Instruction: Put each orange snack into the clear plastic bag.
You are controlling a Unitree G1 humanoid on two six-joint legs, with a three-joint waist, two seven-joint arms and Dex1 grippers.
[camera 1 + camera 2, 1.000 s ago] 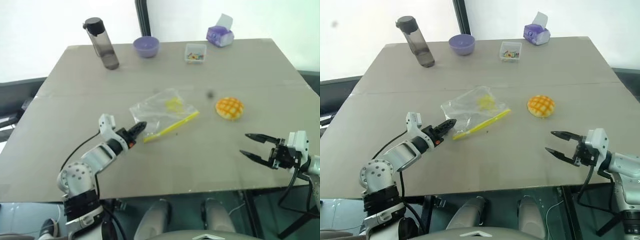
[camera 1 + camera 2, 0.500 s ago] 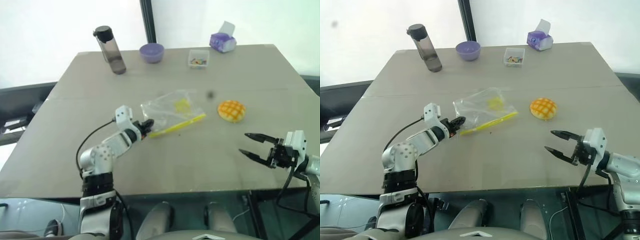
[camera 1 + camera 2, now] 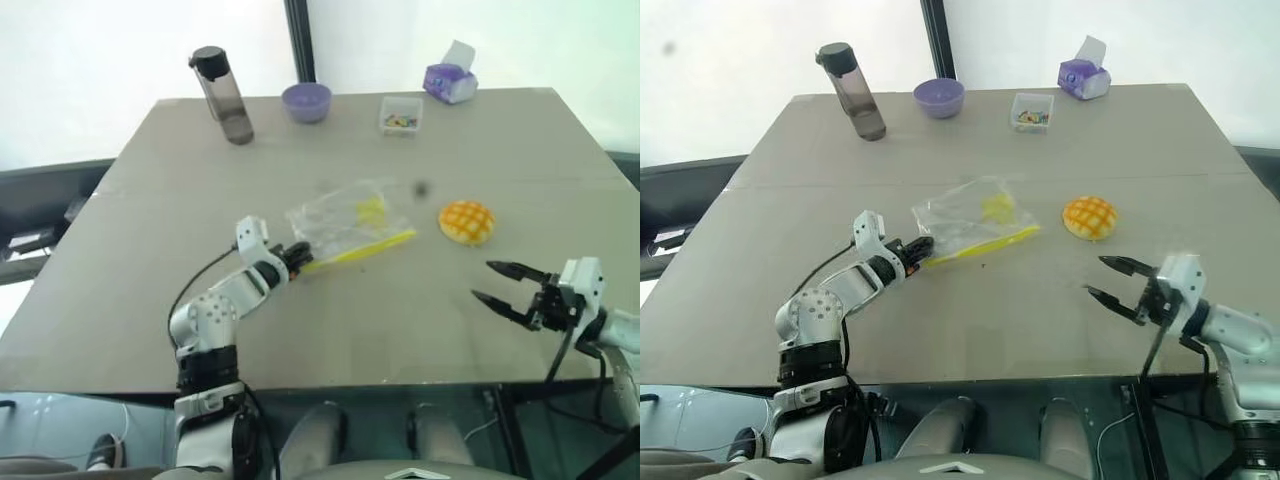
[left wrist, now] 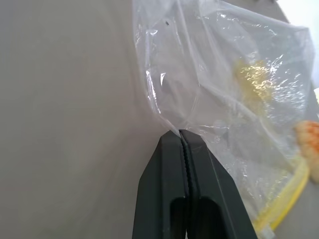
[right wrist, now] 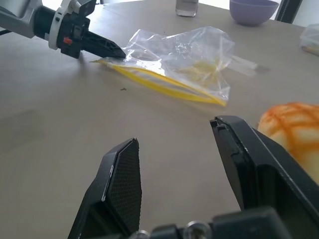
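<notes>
The left gripper [image 4: 180, 133] has its two fingers pressed together on a corner fold of the bag [image 3: 345, 220], pinching the clear film at the end nearest the robot's left, just beside the yellow seal strip [image 3: 362, 249]. The bag lies crumpled on the table [image 3: 150, 240] near its middle, with its strip along the near edge. The right gripper [image 3: 493, 284] hovers above the table's near right part with its fingers spread wide and nothing between them, pointing toward the bag. The bun [image 3: 466, 221] sits on the table to the right of the bag, apart from it, beyond the right gripper. Along the far edge stand a bottle [image 3: 223, 82], a purple bowl [image 3: 306, 101], a small clear box [image 3: 399, 114] and a tissue pack [image 3: 449, 81].
</notes>
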